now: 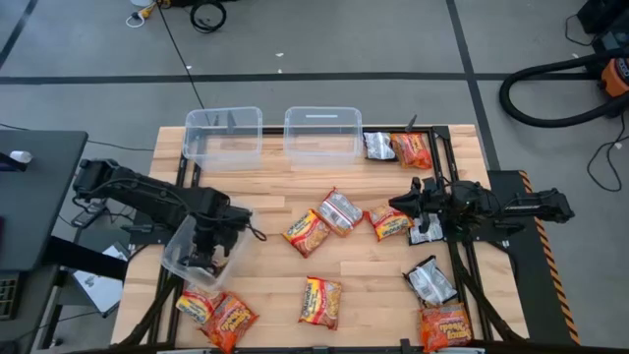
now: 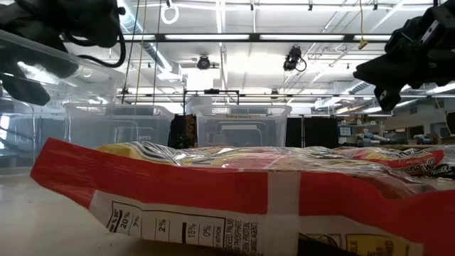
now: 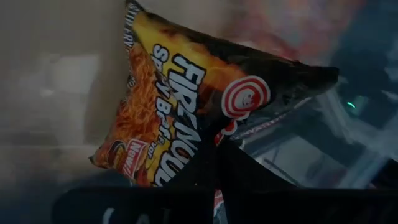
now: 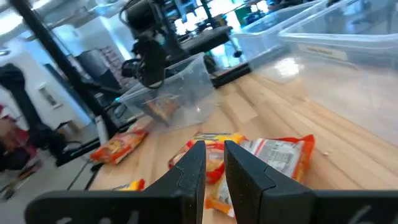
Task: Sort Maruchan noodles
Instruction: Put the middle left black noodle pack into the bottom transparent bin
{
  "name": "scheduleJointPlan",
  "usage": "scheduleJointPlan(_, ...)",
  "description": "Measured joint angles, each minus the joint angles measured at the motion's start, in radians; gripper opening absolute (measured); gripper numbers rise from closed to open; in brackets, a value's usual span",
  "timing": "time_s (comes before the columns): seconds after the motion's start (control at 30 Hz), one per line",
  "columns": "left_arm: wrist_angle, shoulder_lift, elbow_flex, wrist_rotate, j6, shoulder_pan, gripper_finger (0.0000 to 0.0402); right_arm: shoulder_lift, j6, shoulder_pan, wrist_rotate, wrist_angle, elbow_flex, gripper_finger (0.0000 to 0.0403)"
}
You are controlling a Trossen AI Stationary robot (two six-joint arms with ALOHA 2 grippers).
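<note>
Glossy crinkled plastic noodle packets [image 1: 321, 300]; clear plastic bins [image 1: 322, 133]; light wood table [image 1: 265, 275].

Left arm: extended from the left edge of the desk [image 1: 275, 197] toward the centre, forearm angled slightly toward the near side. Left gripper [image 1: 208, 244]: over the near-left area, fingers closed on an orange noodle packet [image 3: 180, 118].

Right arm: extended from the right edge toward the centre, roughly level. Right gripper [image 1: 401, 204]: raised above the desk, fingers [image 4: 189, 171] parallel with a narrow gap, holding nothing.
</note>
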Motion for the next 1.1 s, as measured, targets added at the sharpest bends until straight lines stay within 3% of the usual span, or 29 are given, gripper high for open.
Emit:
scheduleJointPlan(0.1, -0.033, 0.0, 0.0, -0.065, -0.051, 0.048, 0.0013, 0.019, 0.0, -0.01, 0.006, -0.013, 0.005, 0.0068)
scheduleJointPlan(0.27, -0.046, 0.0, 0.002, -0.084, -0.022, 0.146, 0.0013, 0.05, 0.0, -0.011, 0.014, -0.013, 0.006, 0.0072)
scheduleJointPlan(0.5, -0.169, 0.0, 0.0, -0.053, 0.176, 0.22, 0.0014, 0.067, 0.0, -0.011, 0.02, -0.013, 0.006, 0.0073)
scheduleJointPlan(0.63, -0.173, 0.0, 0.0, 0.032, 0.216, 0.21, 0.0014, 0.067, -0.007, -0.011, 0.02, -0.013, 0.006, 0.0073)
scheduleJointPlan(0.83, -0.172, 0.0, 0.0, 0.039, 0.222, 0.151, 0.002, 0.073, -0.047, -0.011, 0.026, -0.013, 0.007, 0.0073)
scheduleJointPlan(1.1, -0.166, 0.001, 0.0, 0.015, 0.157, 0.084, 0.0073, 0.106, -0.048, -0.011, 0.025, -0.017, 0.026, 0.0073)
